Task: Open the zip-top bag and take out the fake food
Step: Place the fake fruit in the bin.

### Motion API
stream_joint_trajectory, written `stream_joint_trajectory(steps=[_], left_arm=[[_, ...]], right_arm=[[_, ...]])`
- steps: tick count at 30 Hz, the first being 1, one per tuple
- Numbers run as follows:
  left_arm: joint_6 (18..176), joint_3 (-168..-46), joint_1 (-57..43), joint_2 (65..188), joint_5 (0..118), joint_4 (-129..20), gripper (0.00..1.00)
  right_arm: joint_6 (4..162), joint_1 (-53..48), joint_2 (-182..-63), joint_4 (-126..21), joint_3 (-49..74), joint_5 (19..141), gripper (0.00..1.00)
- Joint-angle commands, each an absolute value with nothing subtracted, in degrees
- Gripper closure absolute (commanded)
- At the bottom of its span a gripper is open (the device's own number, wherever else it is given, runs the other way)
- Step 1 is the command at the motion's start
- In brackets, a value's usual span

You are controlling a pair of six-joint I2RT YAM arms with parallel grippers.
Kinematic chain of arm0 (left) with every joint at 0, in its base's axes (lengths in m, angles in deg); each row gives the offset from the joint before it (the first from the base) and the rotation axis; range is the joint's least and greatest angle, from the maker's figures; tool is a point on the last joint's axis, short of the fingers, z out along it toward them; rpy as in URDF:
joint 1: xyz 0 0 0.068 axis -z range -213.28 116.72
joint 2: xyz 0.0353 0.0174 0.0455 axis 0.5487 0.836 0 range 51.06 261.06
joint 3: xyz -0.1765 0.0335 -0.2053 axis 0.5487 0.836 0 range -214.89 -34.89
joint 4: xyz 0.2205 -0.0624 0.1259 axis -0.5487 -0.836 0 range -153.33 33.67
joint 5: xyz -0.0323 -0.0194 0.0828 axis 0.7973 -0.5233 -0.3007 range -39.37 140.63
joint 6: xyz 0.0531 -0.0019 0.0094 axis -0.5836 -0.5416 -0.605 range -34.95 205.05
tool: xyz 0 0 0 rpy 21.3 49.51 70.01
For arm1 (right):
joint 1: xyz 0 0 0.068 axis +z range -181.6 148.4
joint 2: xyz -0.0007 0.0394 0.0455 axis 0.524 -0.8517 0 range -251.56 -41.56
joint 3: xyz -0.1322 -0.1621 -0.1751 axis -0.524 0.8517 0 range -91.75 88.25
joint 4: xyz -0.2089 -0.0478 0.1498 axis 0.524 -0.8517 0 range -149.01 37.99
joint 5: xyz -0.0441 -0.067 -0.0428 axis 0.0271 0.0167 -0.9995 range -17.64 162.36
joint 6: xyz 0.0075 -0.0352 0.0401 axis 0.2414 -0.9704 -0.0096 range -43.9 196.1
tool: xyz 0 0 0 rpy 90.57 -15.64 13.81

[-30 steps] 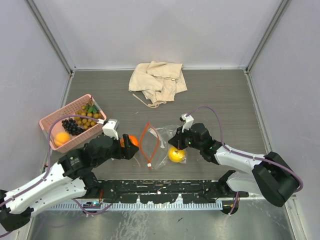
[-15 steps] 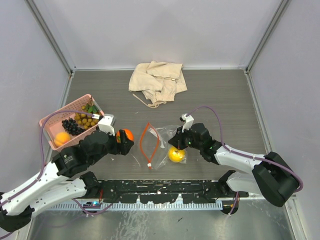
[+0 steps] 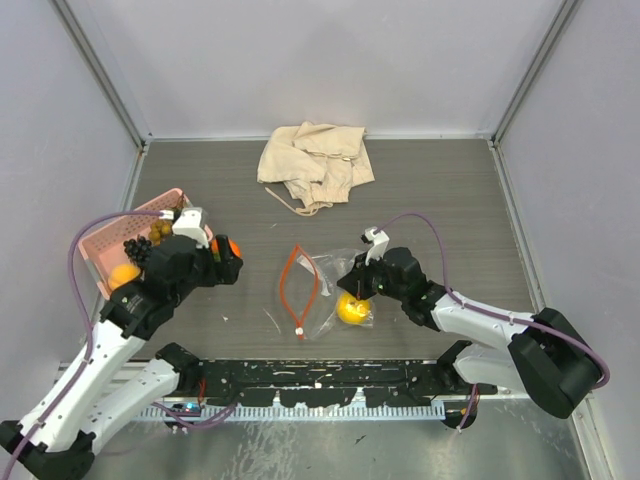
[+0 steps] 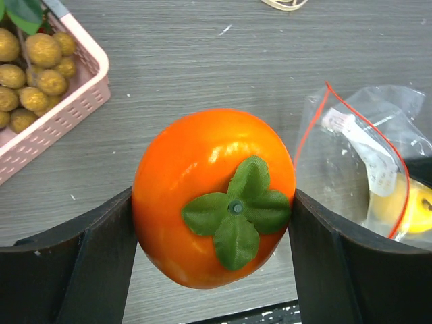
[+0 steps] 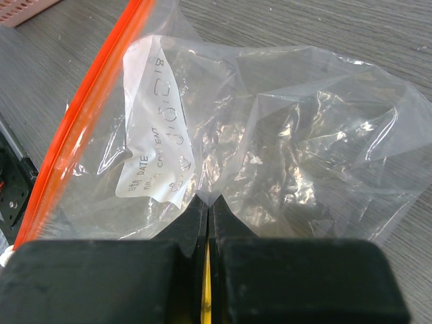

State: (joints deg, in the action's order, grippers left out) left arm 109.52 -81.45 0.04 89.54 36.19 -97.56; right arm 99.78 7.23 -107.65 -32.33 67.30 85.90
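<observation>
Nearest my arms, the yellow lemon (image 3: 351, 309) lay inside the zip-top bag (image 3: 322, 285), which sat crumpled on the grey table (image 3: 450, 200) a little right of centre. The right gripper (image 5: 208, 206) was pressed together on a fold of the bag's clear plastic, with the film bunched into a peak between its fingertips, just beside the white printed label (image 5: 152, 135). The orange-red zip strip (image 3: 288, 275) stood parted in a long loop on the bag's left side, so the mouth gaped toward the left arm.

Further left, the left gripper (image 4: 214, 226) pinched an orange persimmon-like fruit (image 4: 202, 175) with its green leafy cap facing the wrist camera. Its fingers (image 4: 94, 263) were spread wide against both sides of the fruit, holding it above the table and well apart from the bag.

Just beyond it stood the pink mesh basket (image 4: 64, 115), holding the tan-brown berry cluster (image 4: 34, 74), the dark purple grapes (image 3: 135, 247) and another orange fruit (image 3: 123, 276).

Farthest back, near the rear wall, lay the rumpled beige cloth (image 3: 315, 162).
</observation>
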Motion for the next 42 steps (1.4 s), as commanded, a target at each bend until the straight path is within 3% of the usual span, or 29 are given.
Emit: stream_joint_trajectory(steps=[1, 12, 23, 34, 42], left_arm=[[105.5, -84.6, -7.5, 91.7, 43.9, -95.1, 0.66], [107.7, -85.0, -28.6, 96.9, 54.7, -90.3, 0.67], [118.3, -82.0, -48.9, 100.0, 54.7, -87.7, 0.67], [127.2, -84.9, -52.5, 105.3, 36.5, -94.6, 0.60], [130.6, -86.4, -52.5, 110.0, 32.5, -94.9, 0.56]], right_arm=[[99.0, 7.4, -106.0, -29.1, 67.6, 85.0, 0.99], [99.0, 7.4, -105.9, -29.1, 67.9, 84.8, 0.99], [98.7, 7.2, -106.3, -29.1, 67.8, 85.1, 0.99], [99.0, 7.0, -107.2, -28.5, 68.0, 85.7, 0.99], [99.3, 7.0, -107.4, -28.6, 67.9, 86.0, 0.99]])
